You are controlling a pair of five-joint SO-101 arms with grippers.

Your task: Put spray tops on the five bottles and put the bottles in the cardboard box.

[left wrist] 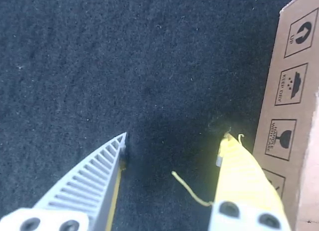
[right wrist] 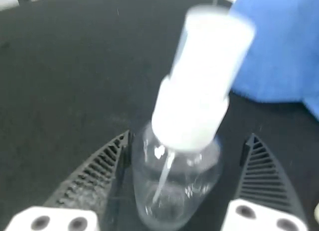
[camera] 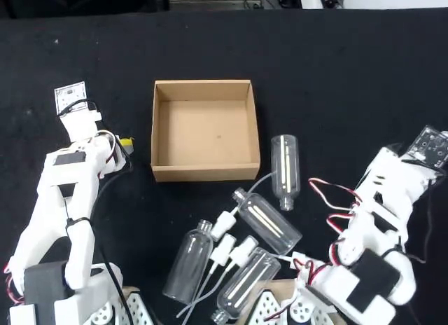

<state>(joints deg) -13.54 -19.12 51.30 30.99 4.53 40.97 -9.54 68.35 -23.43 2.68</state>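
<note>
The open cardboard box (camera: pixel 204 173) stands mid-table with nothing inside. Four clear bottles without tops lie in front of it: one (camera: pixel 285 169) by the box's right corner, the others (camera: pixel 269 223) (camera: pixel 189 262) (camera: pixel 246 283) nearer the arms. Loose white spray tops (camera: pixel 225 222) (camera: pixel 241 251) with thin tubes lie among them. My right gripper (right wrist: pixel 187 136) is open around a fifth clear bottle (right wrist: pixel 174 186) that wears a white spray top (right wrist: pixel 199 91). My left gripper (camera: pixel 124 144) (left wrist: pixel 175 136) is open just above the cloth, close beside the box's left wall (left wrist: pixel 294 106).
Black cloth covers the table. The right arm (camera: pixel 392 192) is folded back at the right edge, the left arm (camera: pixel 70 192) stretches along the left side. Something blue (right wrist: pixel 284 47) lies beyond the fifth bottle. Bare cloth lies behind and left of the box.
</note>
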